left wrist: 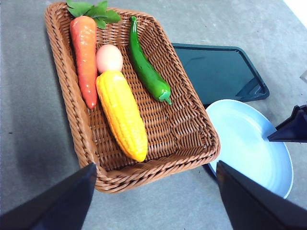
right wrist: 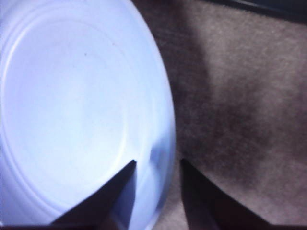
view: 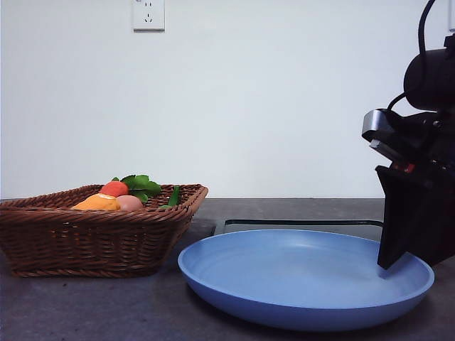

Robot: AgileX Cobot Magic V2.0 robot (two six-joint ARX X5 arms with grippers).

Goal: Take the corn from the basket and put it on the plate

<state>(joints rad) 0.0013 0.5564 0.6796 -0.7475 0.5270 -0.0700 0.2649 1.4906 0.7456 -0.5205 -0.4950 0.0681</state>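
One basket (left wrist: pixel 187 139) on the grey bench (left wrist: pixel 29 96), and four things lying inside: one corn (left wrist: pixel 122 114), one carrot (left wrist: pixel 84 57) with green leaves, one green pepper (left wrist: pixel 146 72) and one small pinkish egg (left wrist: pixel 109 58). The corn lies along the basket's floor, touching the egg at one end and just beside the carrot, with the pepper apart on its other side. One light-blue plate (view: pixel 298 284) sits just beside the basket, nothing on it, and one black tray (left wrist: pixel 218 72) lies behind it. The left pincer (left wrist: pixel 153 196) hangs above the basket's near rim, jaws wide apart, holding nothing. The right pincer (right wrist: pixel 158 167) is down at the plate's rim, jaws apart, one on each side of the rim. One wall socket (view: pixel 148 14) above; no writing can be read anywhere.
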